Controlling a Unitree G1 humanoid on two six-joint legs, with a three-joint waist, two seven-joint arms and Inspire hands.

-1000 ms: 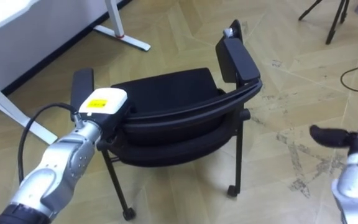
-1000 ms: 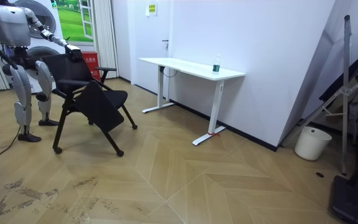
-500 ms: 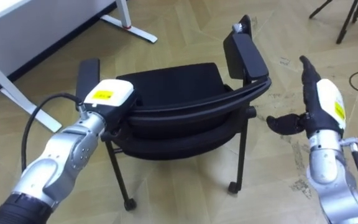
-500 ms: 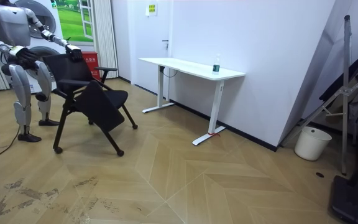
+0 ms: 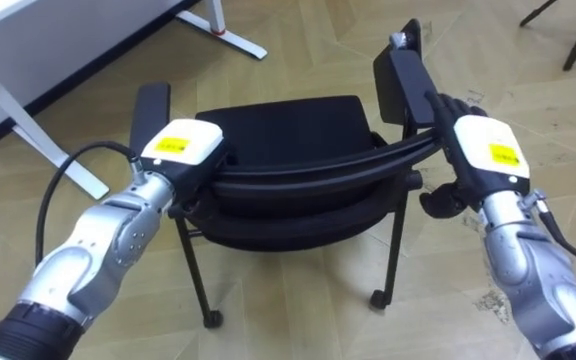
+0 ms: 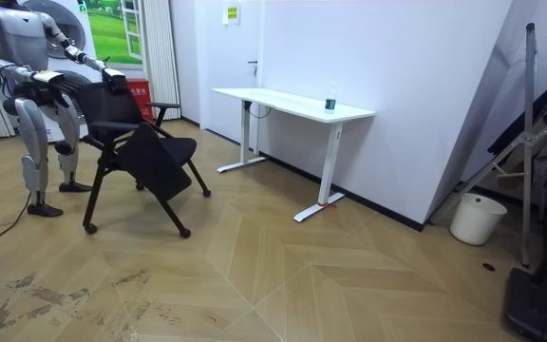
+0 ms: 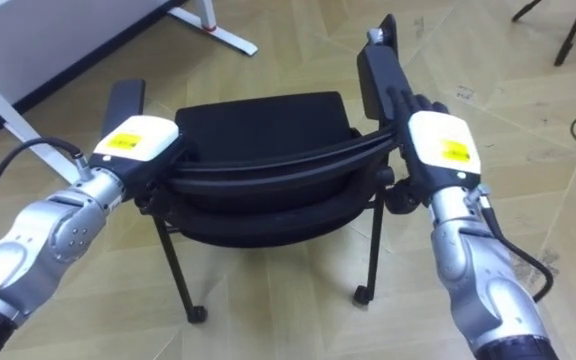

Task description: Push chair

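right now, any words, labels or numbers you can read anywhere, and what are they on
No text can be read.
Left hand: yellow label, dark print too small.
Right hand: the same kind of label, print too small.
Yellow wall sign: blurred.
Red object beyond the robot: white marks, blurred.

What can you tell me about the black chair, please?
The chair is black, with a padded seat, a curved backrest, two flat armrest pads and thin legs on small castors. It stands upright on the wooden floor. The left hand rests on one end of the backrest, the right hand on the other.
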